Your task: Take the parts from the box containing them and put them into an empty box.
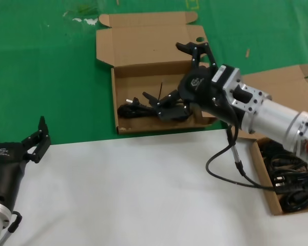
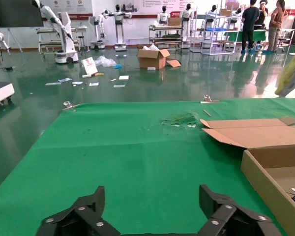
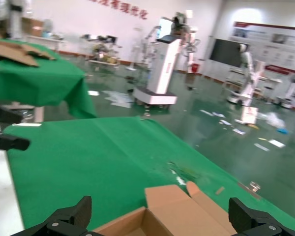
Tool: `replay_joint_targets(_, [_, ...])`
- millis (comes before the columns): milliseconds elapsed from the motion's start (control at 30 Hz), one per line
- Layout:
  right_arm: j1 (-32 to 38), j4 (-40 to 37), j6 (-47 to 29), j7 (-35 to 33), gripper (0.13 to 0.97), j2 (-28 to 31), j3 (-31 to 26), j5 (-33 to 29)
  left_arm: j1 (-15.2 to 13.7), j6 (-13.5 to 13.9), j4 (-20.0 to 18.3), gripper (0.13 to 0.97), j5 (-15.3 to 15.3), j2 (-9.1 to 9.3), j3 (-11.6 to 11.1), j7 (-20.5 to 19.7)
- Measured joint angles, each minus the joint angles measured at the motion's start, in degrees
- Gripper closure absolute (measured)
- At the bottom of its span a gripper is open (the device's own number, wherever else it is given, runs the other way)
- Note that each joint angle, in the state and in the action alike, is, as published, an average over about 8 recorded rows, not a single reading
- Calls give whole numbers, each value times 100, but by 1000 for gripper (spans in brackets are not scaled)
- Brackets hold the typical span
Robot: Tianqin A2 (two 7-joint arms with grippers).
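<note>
We log positions against the wide box [image 1: 143, 97], which sits open on the green cloth [image 1: 46, 77] just past the edge of the white tabletop [image 1: 123, 189].

Nearest to the camera, the left gripper [image 1: 18, 134] is raised over the white tabletop, well to the left of the wide box and nearer than it. Its fingers [image 1: 41, 134] point away from the robot and are spread apart with nothing between them; the left wrist view shows the same two tips [image 2: 96, 201] parted over green cloth.

To the right of the wide box and nearer the robot lies the plain-lidded box [image 1: 285, 179], its lid laid back. Black cables [image 1: 292, 179] fill it in loose coils.

The right arm [image 1: 267, 115] reaches in from the right, forearm slanted across the wide box's right wall. The right gripper [image 1: 187, 77] hangs over the right half of that box, fingers splayed wide and gripping nothing; one finger sits high near the lid hinge, the other well above the cables in the box. One cable bundle [image 1: 143, 107] lies on the box floor below the gripper.

Beyond the wide box, the green cloth runs to the table's far edge. The wrist views show a glossy grey-green hall floor [image 2: 113, 93] with other robots [image 2: 64, 29] on stands, scattered papers and cardboard boxes.
</note>
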Motion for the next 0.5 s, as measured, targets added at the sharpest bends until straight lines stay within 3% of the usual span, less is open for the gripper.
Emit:
replay_joint_targets(300, [-621,247,697,52,129,-128,301,193,0,0,0,326,0,0,0,1])
replay_joint_targets(500, [-1034,412,1161,87,129,-214,502,321,0,0,0,246,-1,0,0,0])
